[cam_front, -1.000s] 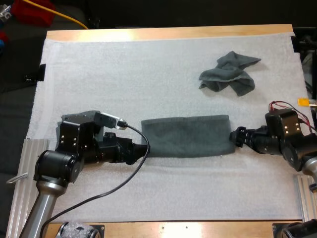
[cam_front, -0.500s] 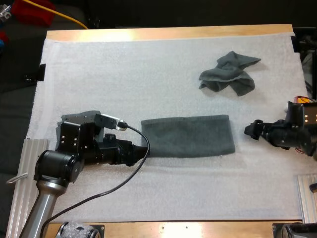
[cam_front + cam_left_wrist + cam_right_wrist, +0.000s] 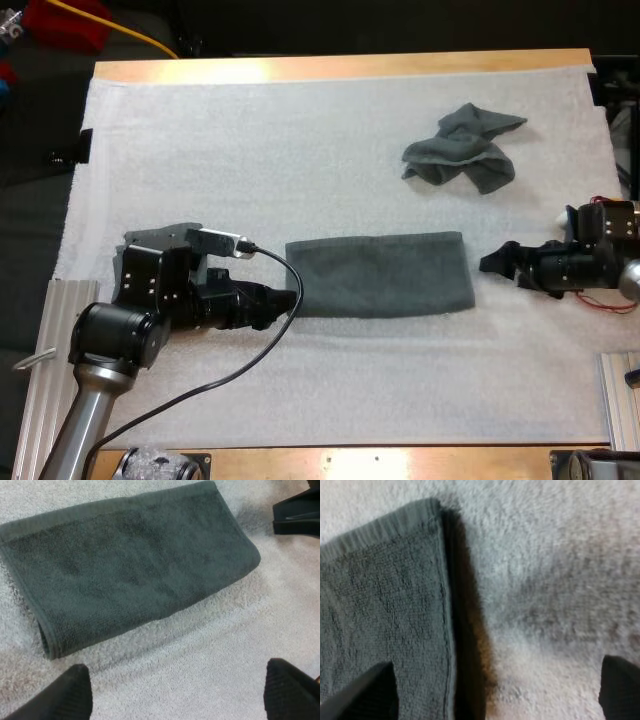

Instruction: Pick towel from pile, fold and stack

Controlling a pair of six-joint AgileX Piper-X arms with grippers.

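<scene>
White mat on the wooden surface; folded towel mid-mat, between my hands.
My left hand gapes wide at its left end and my right hand gapes wide just off its right end, neither gripping. Pinching only the top layer would, I judge, peel the fold open. I cannot count the layers. The crumpled towel lies well apart.

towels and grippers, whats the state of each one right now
folded towel: folded into a flat strip, lying on the mat, held by neither gripper
crumpled towel: bunched in a heap, apart from the folded one, untouched
left gripper: open, at the folded towel's left end
right gripper: open, just off the folded towel's right end
</scene>
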